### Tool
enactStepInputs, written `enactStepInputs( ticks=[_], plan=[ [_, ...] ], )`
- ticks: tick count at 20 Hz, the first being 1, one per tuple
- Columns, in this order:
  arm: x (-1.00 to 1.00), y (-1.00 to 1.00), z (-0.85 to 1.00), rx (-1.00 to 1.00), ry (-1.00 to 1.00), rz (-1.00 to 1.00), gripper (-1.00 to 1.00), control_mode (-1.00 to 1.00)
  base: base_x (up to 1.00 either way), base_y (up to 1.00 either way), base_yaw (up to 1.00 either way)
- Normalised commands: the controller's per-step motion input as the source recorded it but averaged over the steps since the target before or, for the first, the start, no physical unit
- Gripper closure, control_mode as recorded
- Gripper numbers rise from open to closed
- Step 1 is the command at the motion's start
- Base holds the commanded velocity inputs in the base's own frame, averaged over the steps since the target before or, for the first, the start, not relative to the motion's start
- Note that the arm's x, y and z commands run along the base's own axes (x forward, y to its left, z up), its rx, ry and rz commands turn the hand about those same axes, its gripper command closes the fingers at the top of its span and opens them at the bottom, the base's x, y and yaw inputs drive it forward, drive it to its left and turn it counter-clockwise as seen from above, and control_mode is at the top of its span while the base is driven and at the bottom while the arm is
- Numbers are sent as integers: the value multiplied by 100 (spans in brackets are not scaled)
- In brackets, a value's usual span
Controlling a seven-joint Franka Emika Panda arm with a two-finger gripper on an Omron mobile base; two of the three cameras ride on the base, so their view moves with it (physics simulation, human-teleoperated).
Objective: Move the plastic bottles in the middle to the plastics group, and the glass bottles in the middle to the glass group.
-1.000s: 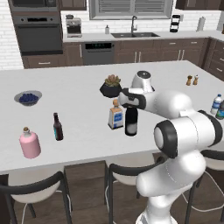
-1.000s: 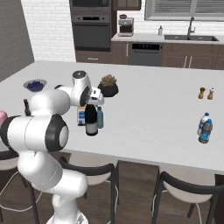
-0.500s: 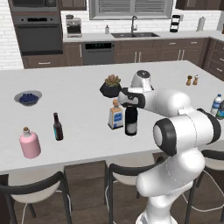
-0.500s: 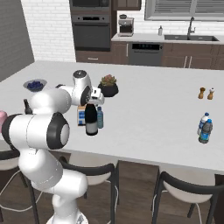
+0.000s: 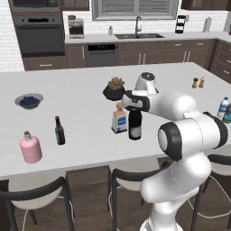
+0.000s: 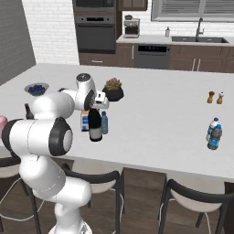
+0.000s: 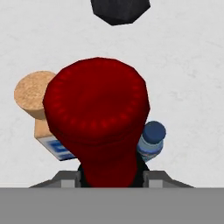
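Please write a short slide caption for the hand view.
Pincer closed around the wine bottle's red neck, seen from above.

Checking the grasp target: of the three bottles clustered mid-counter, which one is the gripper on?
The tall dark wine bottle: the gripper sits over its red neck, while the square bottle and small teal bottle stand beside it.

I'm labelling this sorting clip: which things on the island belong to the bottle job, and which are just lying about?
Job:
wine bottle, tool at its neck
square clear bottle
small teal bottle
pink flask and beer bottle
water bottles

Lying about:
potted plant
blueberry bowl
salt and pepper shakers
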Motion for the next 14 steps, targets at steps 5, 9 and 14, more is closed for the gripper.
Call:
enactStepInputs(
  ticks=[5, 9, 14],
  plan=[
    [-35, 0, 14, 2, 1, 0, 100, -100, 0, 0, 0],
    [-79, 25, 32, 3, 0, 1, 100, -100, 0, 0, 0],
    [-59, 97, 11, 0, 0, 8, 100, -100, 0, 0, 0]
  ],
)
